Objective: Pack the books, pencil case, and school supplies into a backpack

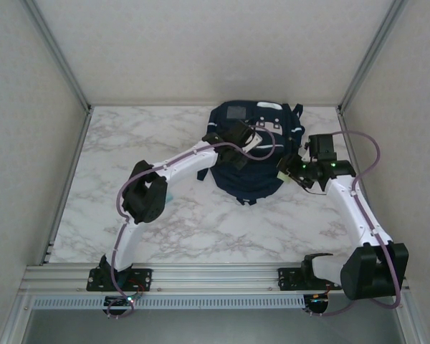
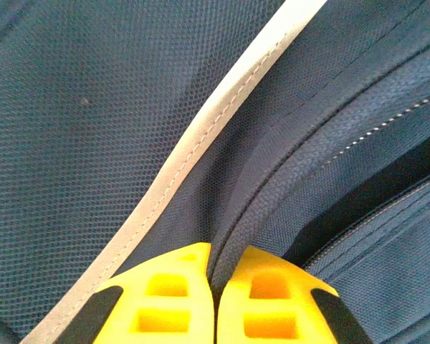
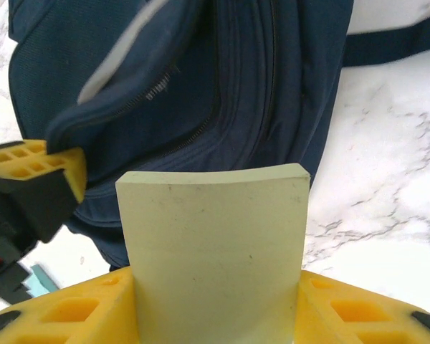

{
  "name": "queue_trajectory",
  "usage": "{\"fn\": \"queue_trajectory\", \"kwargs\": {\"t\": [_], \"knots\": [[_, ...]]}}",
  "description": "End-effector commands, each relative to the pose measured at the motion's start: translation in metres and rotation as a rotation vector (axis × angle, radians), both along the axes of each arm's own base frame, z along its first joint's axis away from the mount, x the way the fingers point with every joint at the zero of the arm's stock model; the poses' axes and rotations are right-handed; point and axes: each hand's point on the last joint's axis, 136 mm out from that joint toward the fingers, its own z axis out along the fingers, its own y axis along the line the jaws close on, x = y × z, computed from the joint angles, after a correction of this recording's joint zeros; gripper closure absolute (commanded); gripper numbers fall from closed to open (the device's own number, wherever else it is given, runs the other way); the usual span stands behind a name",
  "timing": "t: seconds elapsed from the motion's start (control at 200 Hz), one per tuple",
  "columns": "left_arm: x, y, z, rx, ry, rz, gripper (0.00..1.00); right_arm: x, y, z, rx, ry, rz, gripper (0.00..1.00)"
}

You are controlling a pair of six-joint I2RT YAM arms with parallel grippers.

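The navy-blue backpack (image 1: 254, 175) lies at the back middle of the table. My left gripper (image 1: 240, 140) is on top of it, its yellow fingers (image 2: 165, 301) shut on a fold of the backpack's fabric beside the zip (image 2: 265, 208). In the right wrist view that fold (image 3: 129, 86) is lifted, with the zipped opening below it. My right gripper (image 3: 215, 283), just right of the backpack, is shut on the pale-green square pad (image 3: 215, 236), which stands upright and faces the bag. The books and the pencil case are out of view.
A small pale-blue piece (image 1: 170, 195) lies on the marble table (image 1: 129, 143) by the left arm's elbow, seen too in the right wrist view (image 3: 39, 279). A dark strap (image 3: 394, 46) trails off the backpack's right side. Metal frame posts stand at the table's back corners.
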Motion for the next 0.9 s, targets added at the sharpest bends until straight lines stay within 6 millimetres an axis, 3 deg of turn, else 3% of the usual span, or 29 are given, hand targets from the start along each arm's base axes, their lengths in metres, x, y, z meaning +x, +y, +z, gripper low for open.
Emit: {"fn": "queue_trajectory", "kwargs": {"t": [0.0, 0.34, 0.571, 0.671, 0.716, 0.771, 0.896], "knots": [[0.006, -0.004, 0.062, -0.136, -0.002, 0.055, 1.0, 0.014, 0.013, 0.007, 0.126, -0.052, -0.038, 0.49], [-0.007, -0.019, 0.109, -0.22, 0.121, 0.022, 1.0, 0.073, 0.04, 0.017, 0.376, -0.145, -0.207, 0.49], [-0.01, -0.025, 0.113, -0.262, 0.15, 0.022, 1.0, 0.108, 0.066, 0.011, 0.455, -0.134, -0.267, 0.48], [-0.01, -0.029, 0.119, -0.296, 0.158, 0.033, 1.0, 0.12, 0.08, 0.006, 0.464, -0.13, -0.278, 0.36], [-0.007, -0.029, 0.122, -0.309, 0.156, 0.043, 1.0, 0.126, 0.086, 0.007, 0.472, -0.133, -0.272, 0.17], [-0.005, -0.029, 0.126, -0.32, 0.149, 0.053, 1.0, 0.13, 0.092, 0.009, 0.48, -0.137, -0.26, 0.03], [-0.001, -0.026, 0.128, -0.327, 0.144, 0.078, 1.0, 0.126, 0.088, 0.013, 0.457, -0.153, -0.257, 0.01]]}}
